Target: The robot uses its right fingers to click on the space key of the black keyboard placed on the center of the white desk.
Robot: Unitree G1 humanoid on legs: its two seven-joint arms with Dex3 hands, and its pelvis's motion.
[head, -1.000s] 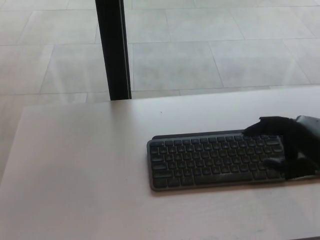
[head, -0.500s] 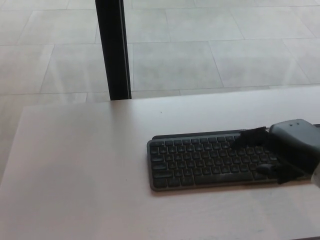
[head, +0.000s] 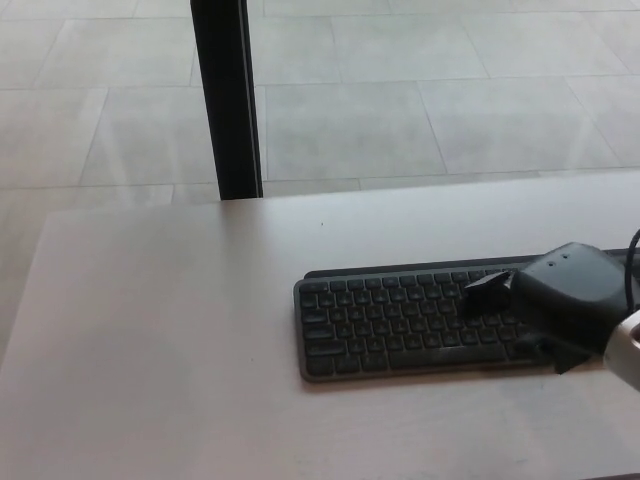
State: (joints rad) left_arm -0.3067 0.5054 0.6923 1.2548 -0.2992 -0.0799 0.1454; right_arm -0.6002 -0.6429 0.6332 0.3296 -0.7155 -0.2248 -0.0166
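Observation:
The black keyboard (head: pixel 400 322) lies flat on the white desk (head: pixel 170 330), right of centre, its long side across the picture. My right hand (head: pixel 545 300) comes in from the right edge and hovers over or rests on the keyboard's right end. One finger (head: pixel 485 285) points left over the upper key rows; another dark fingertip shows at the keyboard's front edge. The space key in the bottom row is partly visible left of the hand. I cannot tell whether any finger touches a key. My left hand does not show.
A black vertical post (head: pixel 225 100) stands behind the desk's far edge, at the left of centre. Beyond it is a pale tiled floor (head: pixel 420 90). A cable (head: pixel 632 255) loops at the right edge near my wrist.
My right hand has moved left and rolled over the keyboard's right end, so its grey back now faces the camera and covers more keys. The keyboard has stayed put.

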